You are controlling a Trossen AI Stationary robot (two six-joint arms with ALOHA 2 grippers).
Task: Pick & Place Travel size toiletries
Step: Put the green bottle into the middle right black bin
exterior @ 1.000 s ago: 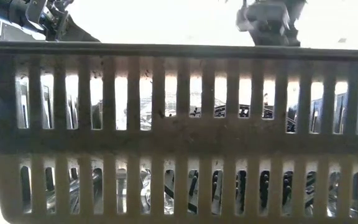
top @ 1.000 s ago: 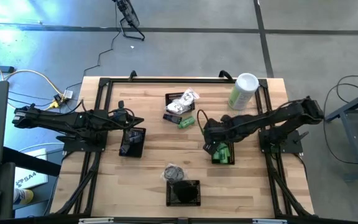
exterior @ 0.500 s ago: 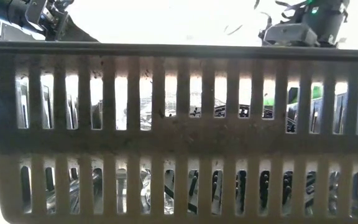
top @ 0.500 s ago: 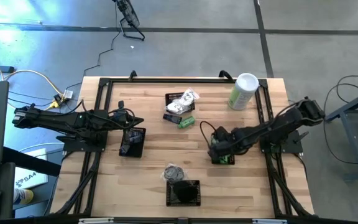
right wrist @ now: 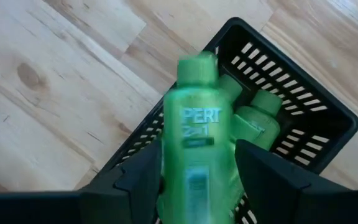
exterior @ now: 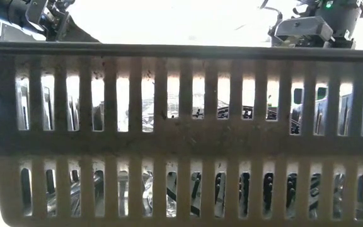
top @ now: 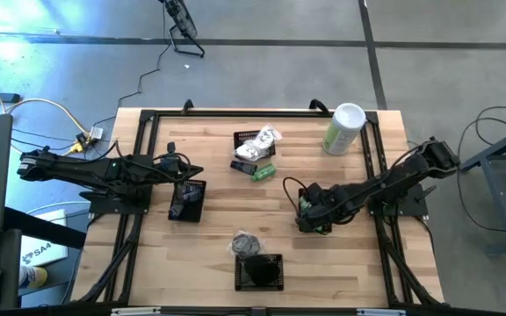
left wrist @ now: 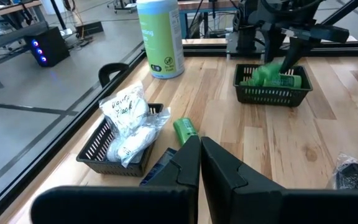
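Observation:
My right gripper is letting go of a bright green bottle and hangs over the right-hand black basket, where other green bottles lie. One more green bottle and a small black tube rest on the wood near the far basket of white crinkly packets. Dark round pieces lie beside the near basket. My left gripper is shut, holds nothing, and waits above the left basket. My right gripper is opening around the green bottle at the lower part of its body, one finger on each side. The fingers lie across the bottle and come from above, slanting down. Its cap points away from the gripper, and the bottle is clear of the basket below.
A tall pale-green canister with a white lid stands at the far right corner. A black basket wall fills nearly the whole low view. Black frame rails run along the table's left and right sides. Bare wood lies between the baskets.
My right gripper has carried the green bottle a short way toward the table's near right, settling over the basket of green bottles, while the arm has sunk lower. The left arm has kept still.

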